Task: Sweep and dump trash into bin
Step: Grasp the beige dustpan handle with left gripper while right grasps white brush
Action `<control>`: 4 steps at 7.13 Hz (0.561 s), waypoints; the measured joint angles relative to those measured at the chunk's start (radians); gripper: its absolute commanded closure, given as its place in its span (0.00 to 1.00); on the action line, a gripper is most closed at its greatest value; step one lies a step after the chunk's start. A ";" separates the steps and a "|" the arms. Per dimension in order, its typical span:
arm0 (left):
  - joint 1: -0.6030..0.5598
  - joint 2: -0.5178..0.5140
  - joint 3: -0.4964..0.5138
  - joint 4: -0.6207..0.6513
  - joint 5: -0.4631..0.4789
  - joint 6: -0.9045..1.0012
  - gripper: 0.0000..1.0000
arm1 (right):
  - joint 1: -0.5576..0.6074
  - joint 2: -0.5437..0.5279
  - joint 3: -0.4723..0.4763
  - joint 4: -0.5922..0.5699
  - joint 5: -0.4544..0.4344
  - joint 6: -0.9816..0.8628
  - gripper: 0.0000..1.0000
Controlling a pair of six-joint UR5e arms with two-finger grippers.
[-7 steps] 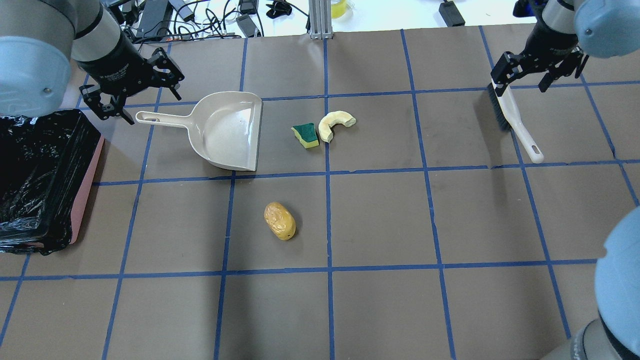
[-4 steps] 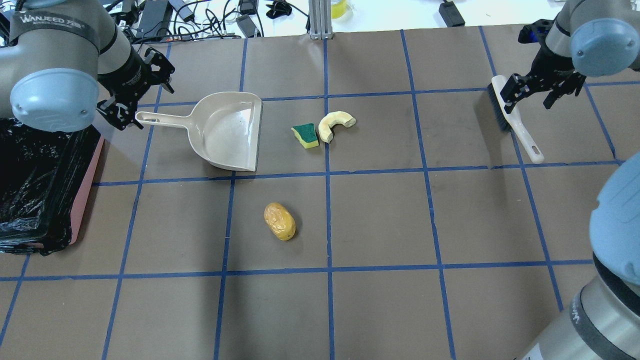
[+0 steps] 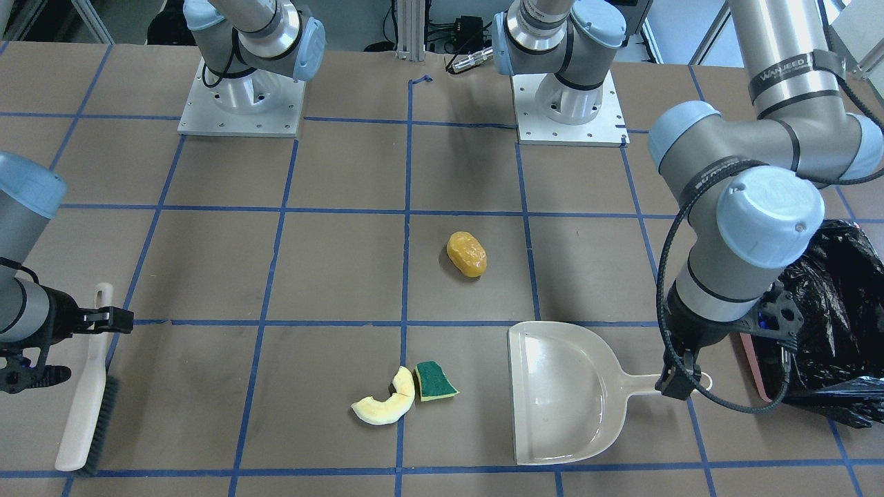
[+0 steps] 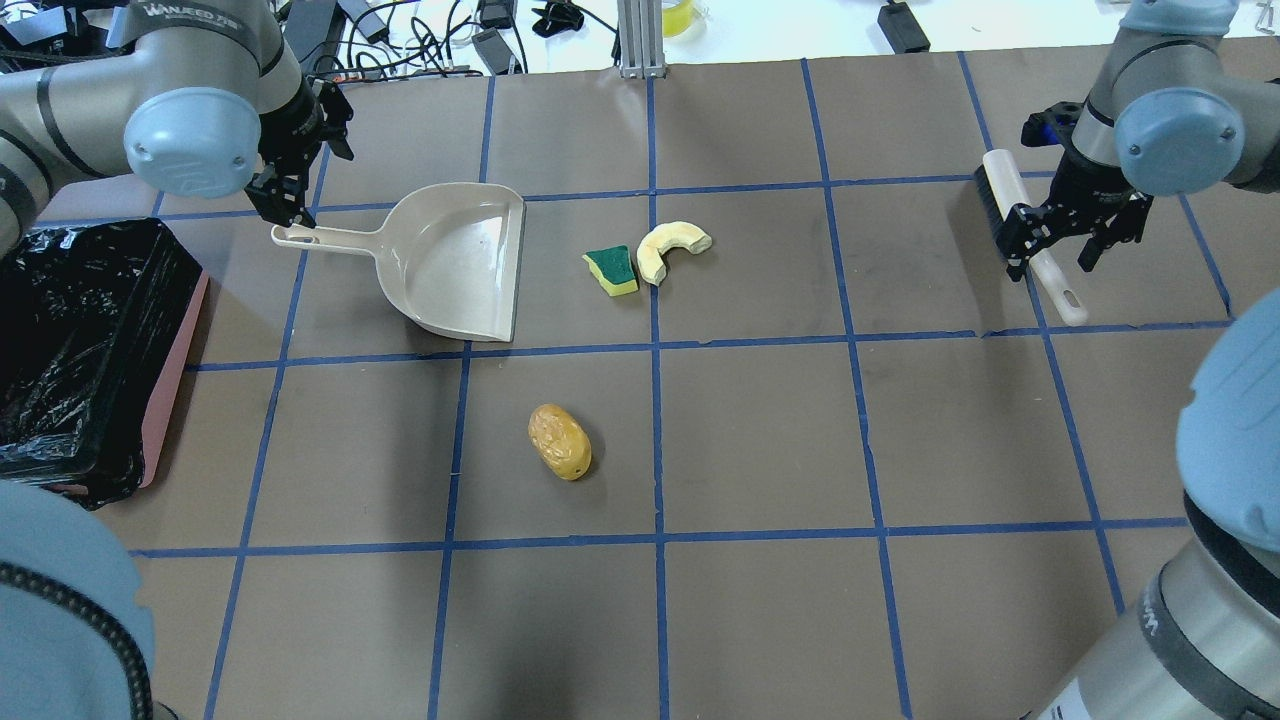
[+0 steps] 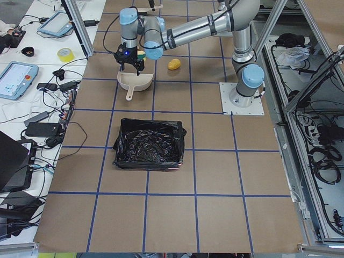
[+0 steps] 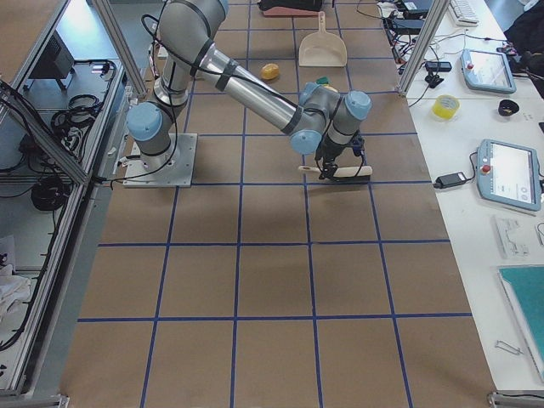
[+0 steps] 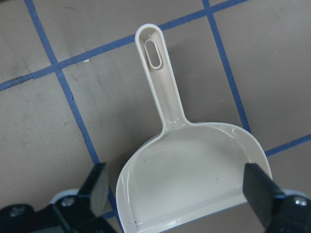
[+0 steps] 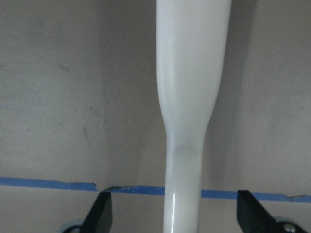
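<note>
The trash lay loose on the brown table (image 4: 760, 440): a green-and-yellow sponge wedge (image 4: 611, 271) just beside a pale yellow crescent piece (image 4: 668, 249), both near the mouth of the beige plastic dustpan (image 4: 455, 262), and a glossy orange-yellow oval lump (image 4: 559, 441) well apart. My left gripper (image 7: 176, 191) hung wide open above the dustpan, holding nothing. My right gripper (image 8: 175, 213) straddled the white-handled brush (image 4: 1055, 285), jaws apart and clear of it. I judged each handle needed centring before I closed. The pink, black-bagged bin (image 4: 178, 370) stood at my left.
</note>
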 measured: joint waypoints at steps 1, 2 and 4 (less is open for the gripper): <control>0.005 -0.043 0.005 0.044 0.031 -0.006 0.00 | 0.000 -0.017 0.015 0.004 -0.006 -0.008 0.18; 0.021 -0.075 0.004 0.064 0.044 -0.010 0.00 | -0.002 -0.030 0.027 0.002 -0.008 -0.028 0.23; 0.078 -0.114 -0.005 0.074 0.049 -0.015 0.00 | -0.019 -0.040 0.042 -0.001 -0.001 -0.057 0.26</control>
